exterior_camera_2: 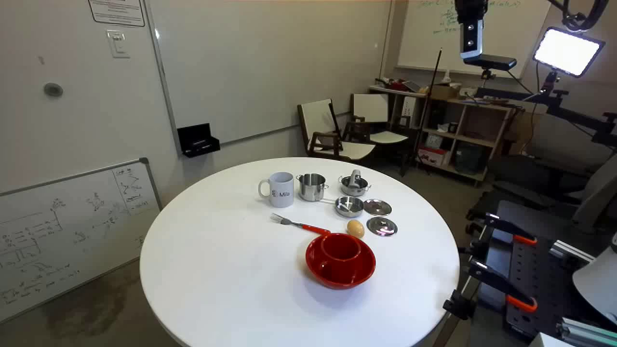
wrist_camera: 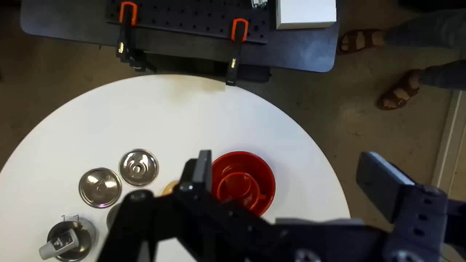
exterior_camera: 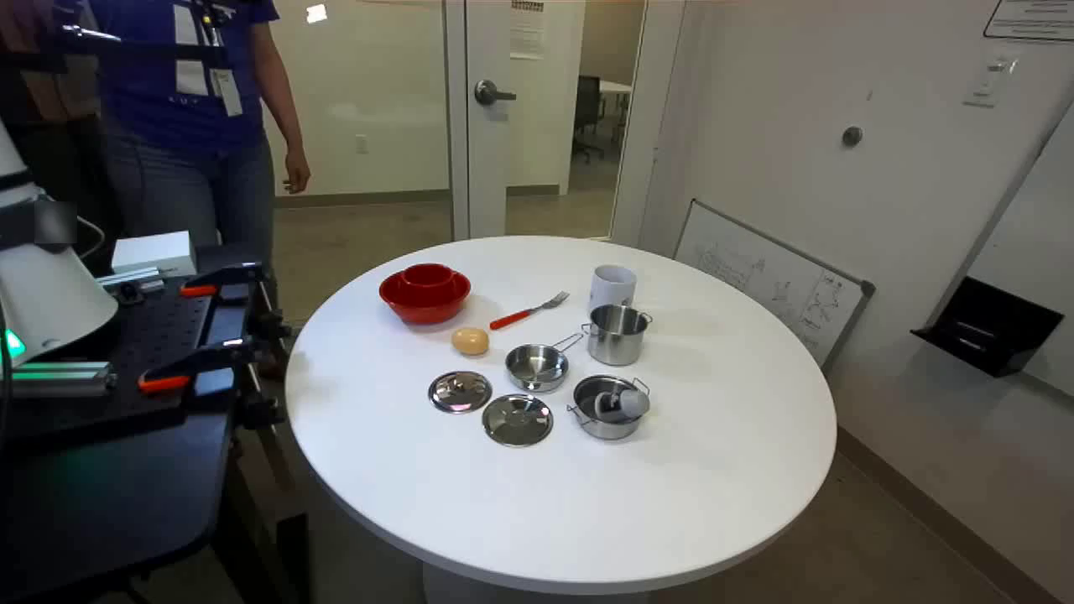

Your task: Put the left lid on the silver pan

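The left lid [exterior_camera: 460, 392], small, round, silver and knobbed, lies flat on the white table beside the slightly larger lid [exterior_camera: 518, 420]. It also shows in an exterior view [exterior_camera_2: 382, 226] and in the wrist view [wrist_camera: 138, 167]. The silver pan [exterior_camera: 617, 335], a small long-handled frying pan, stands uncovered near the lids; it also shows in an exterior view [exterior_camera_2: 312, 188]. It is mostly hidden in the wrist view. My gripper [wrist_camera: 293, 174] is open and empty, high above the table near the red bowl, apart from lid and pan. Part of it shows in an exterior view [exterior_camera_2: 471, 39].
A tall steel pot stands beside the mug, and a shallower pot [exterior_camera: 606, 424] holding a grey object stands near the lids. A yellow egg-shaped thing [exterior_camera: 470, 341], red bowl with cup [exterior_camera: 425, 309], fork [exterior_camera: 529, 311] and mug [exterior_camera: 612, 287] share the table [exterior_camera: 696, 470].
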{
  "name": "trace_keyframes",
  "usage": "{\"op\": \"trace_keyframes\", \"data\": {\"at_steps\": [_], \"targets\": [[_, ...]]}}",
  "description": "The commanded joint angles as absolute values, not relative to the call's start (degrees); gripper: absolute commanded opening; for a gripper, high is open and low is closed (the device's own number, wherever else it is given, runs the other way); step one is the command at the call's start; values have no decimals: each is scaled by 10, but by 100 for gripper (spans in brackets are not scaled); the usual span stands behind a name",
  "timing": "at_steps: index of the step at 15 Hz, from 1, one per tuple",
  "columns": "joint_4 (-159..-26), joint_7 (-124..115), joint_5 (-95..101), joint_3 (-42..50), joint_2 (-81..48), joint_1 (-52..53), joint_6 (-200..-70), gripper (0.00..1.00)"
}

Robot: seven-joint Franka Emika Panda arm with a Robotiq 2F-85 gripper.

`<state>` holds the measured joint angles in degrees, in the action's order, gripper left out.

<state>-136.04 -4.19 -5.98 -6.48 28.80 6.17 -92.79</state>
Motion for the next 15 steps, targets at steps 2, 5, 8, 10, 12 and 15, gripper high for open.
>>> {"op": "trace_keyframes", "data": {"at_steps": [2,5,8,10,12,15], "targets": [[-1362,-54,-57,-64,276,53,-931,100],[-1394,-74,-58,-50,237,27,-1002,100],[-1424,-104,-49,-40,185,-1,-1103,100],[-1440,-144,-34,-33,141,-23,-1167,100],[-1455,-193,-20,-28,96,-40,-1233,100],[-1455,-284,15,-20,23,-55,-1318,100]]}}
